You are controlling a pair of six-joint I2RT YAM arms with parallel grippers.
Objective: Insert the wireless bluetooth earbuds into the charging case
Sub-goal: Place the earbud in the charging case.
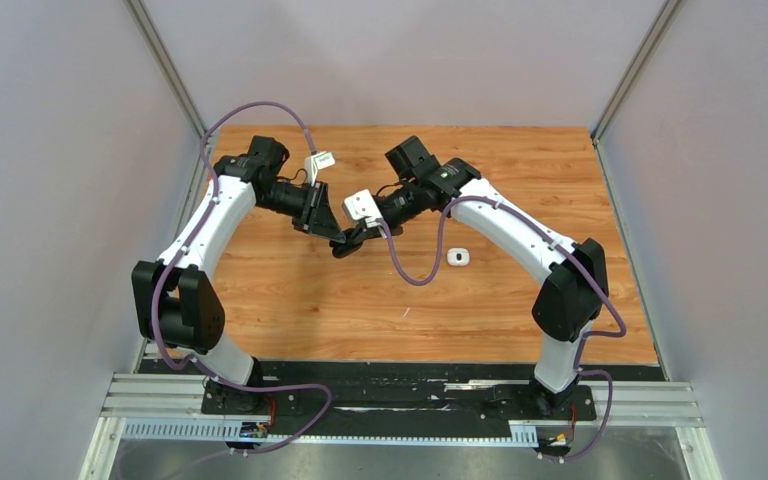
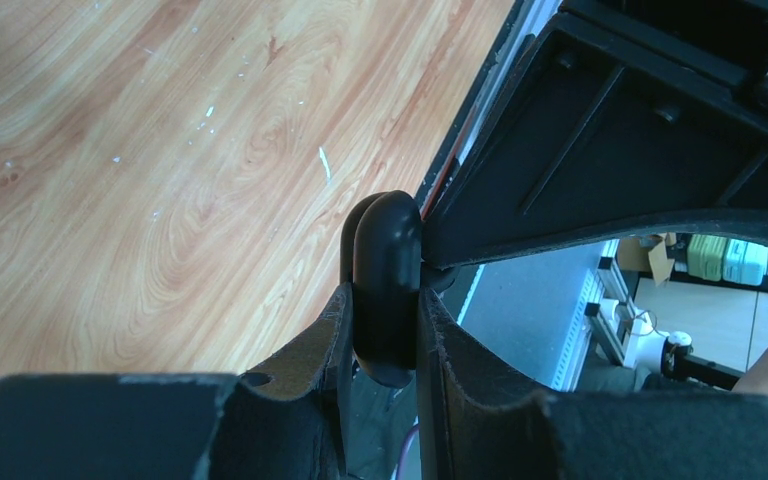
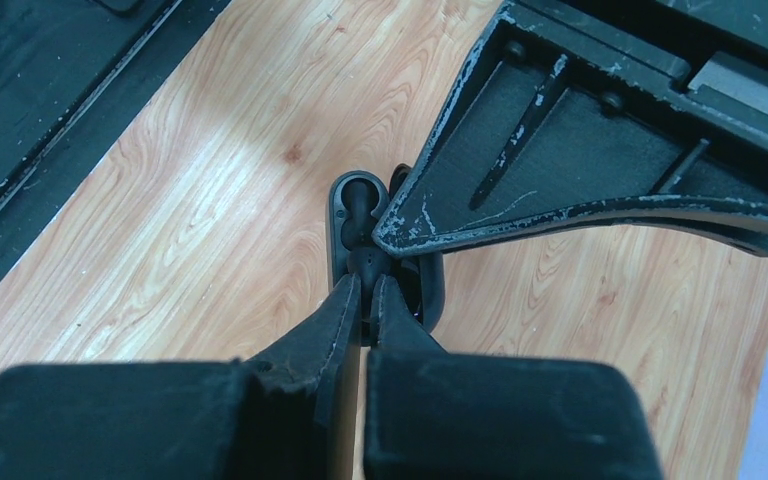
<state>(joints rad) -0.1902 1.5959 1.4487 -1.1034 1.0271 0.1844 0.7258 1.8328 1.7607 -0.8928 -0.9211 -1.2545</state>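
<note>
My left gripper is shut on a black charging case and holds it above the table at mid-table. In the right wrist view the case shows its open oval cavity, with the left gripper's finger over its right side. My right gripper meets it from the right, its tips pinched on a small black rounded earbud at the cavity. Another dark rounded shape sits deeper in the cavity. No white earbuds show.
A small white case lies on the wooden table right of the grippers. Grey walls enclose the table on three sides. A black base strip runs along the near edge.
</note>
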